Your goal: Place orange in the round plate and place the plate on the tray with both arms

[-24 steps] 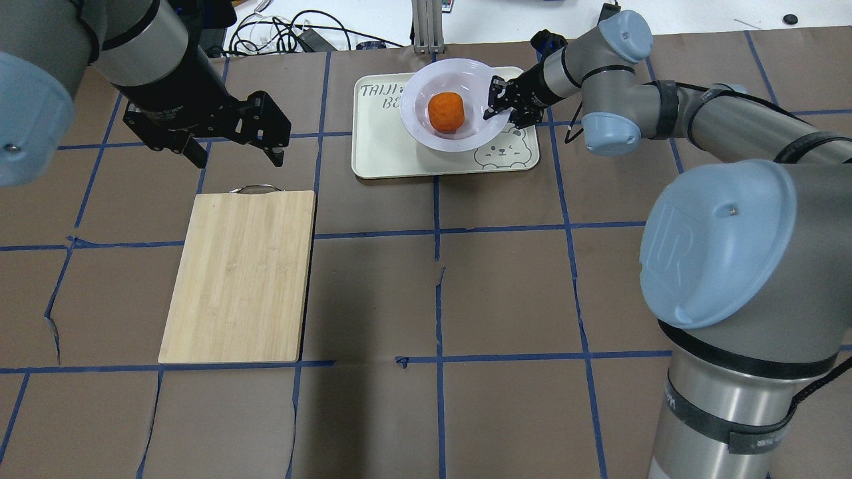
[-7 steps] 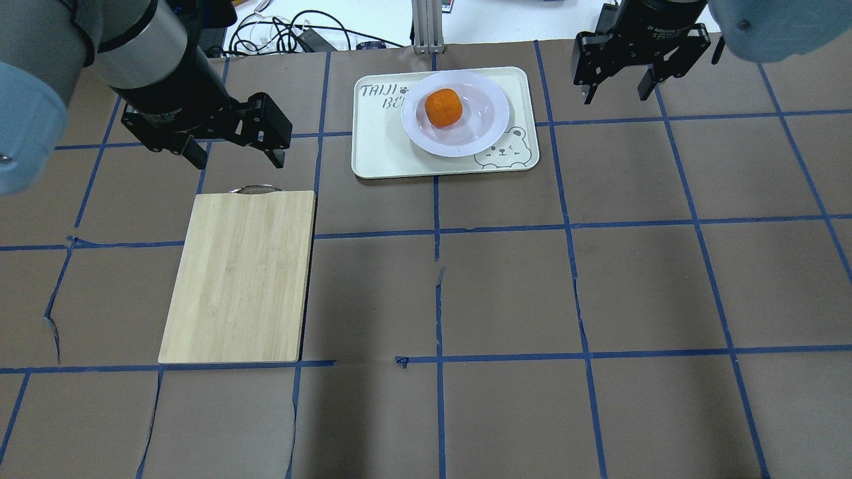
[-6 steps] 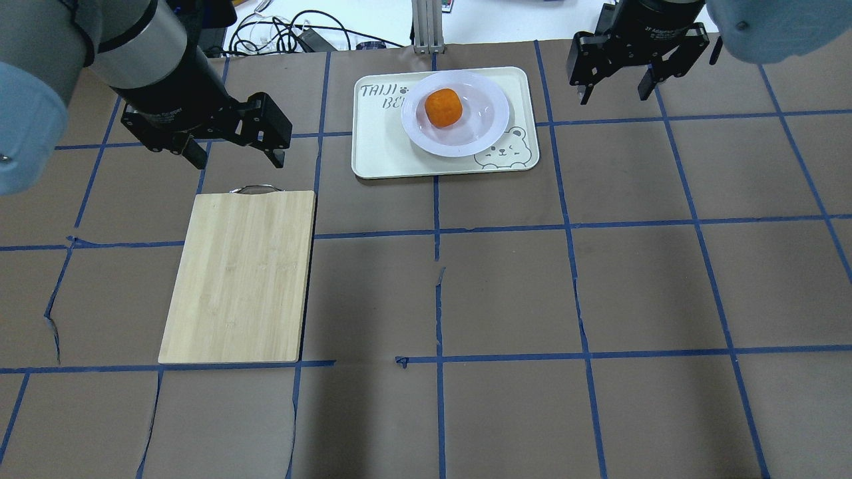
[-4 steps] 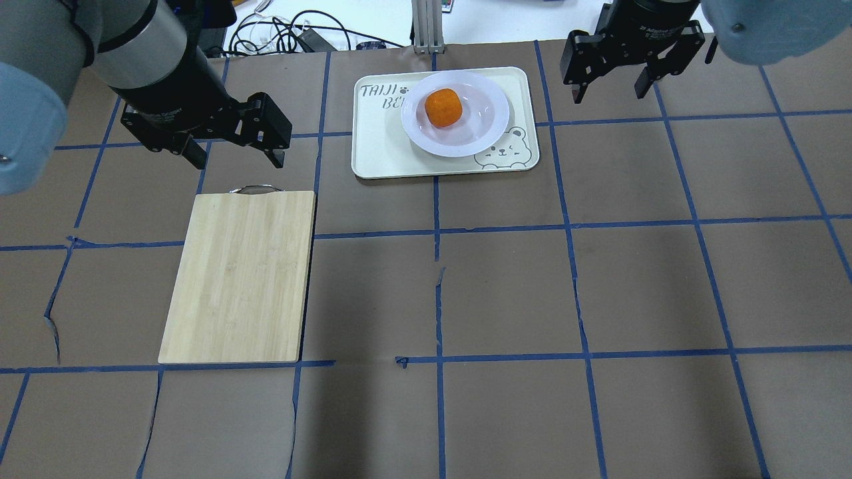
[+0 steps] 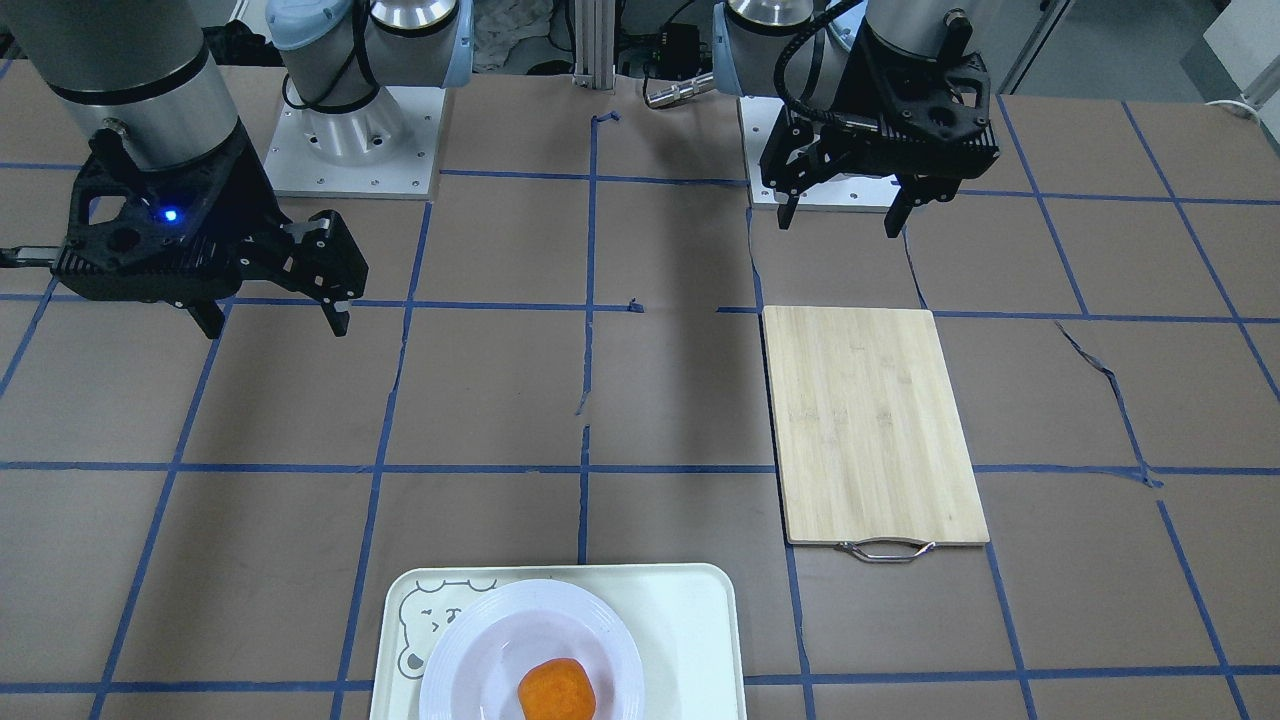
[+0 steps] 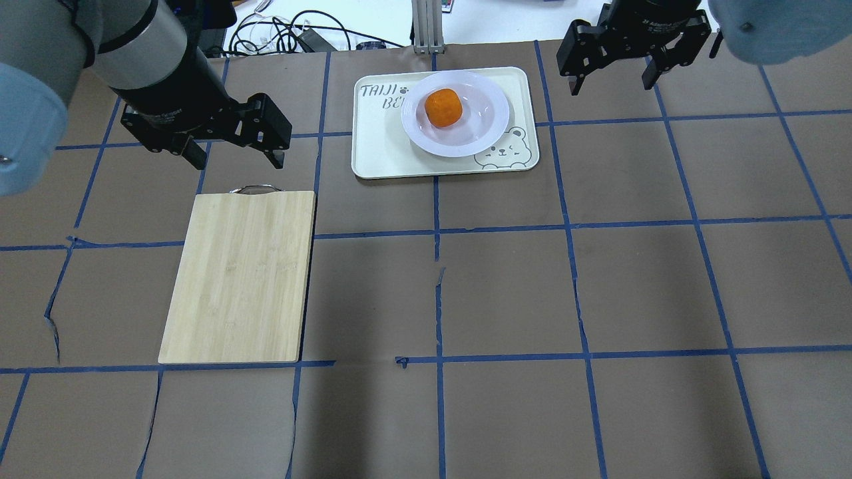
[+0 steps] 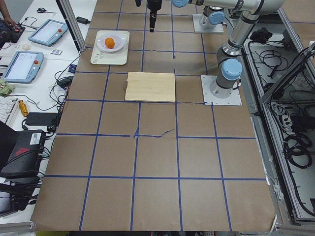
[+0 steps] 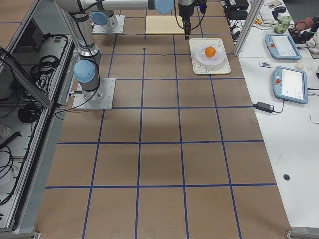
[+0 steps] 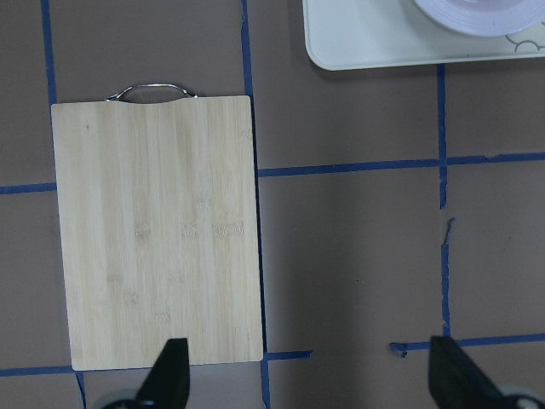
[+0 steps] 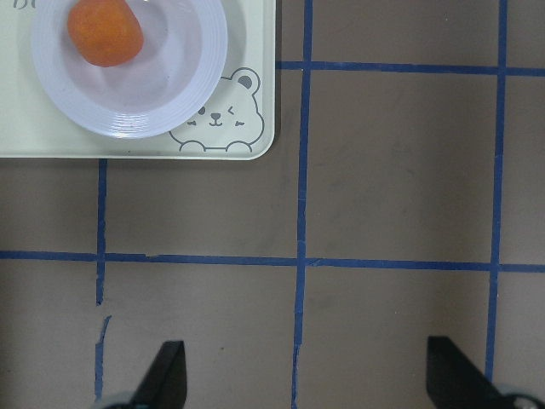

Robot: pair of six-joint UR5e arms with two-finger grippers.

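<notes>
The orange (image 6: 443, 107) lies in the white round plate (image 6: 486, 133), and the plate rests on the pale tray (image 6: 379, 150) with the bear face, at the table's far middle. The same orange (image 10: 105, 31), plate (image 10: 183, 102) and tray (image 10: 255, 128) fill the upper left of the right wrist view. High above the table, right of the tray, my right gripper (image 6: 614, 76) hangs open and empty. My left gripper (image 6: 239, 158) is open and empty too, left of the tray, above the cutting board's handle end. Both grippers are apart from the plate.
A bamboo cutting board (image 6: 239, 276) with a metal handle (image 6: 256, 189) lies on the left half of the brown, blue-taped table. Cables (image 6: 286, 33) lie beyond the far edge. Tablets (image 8: 286, 82) sit on the side bench.
The right gripper let go of the plate's rim, leaving the plate flat on the tray, and drew back and up to the right. It has kept rising slightly. The left arm stayed still.
</notes>
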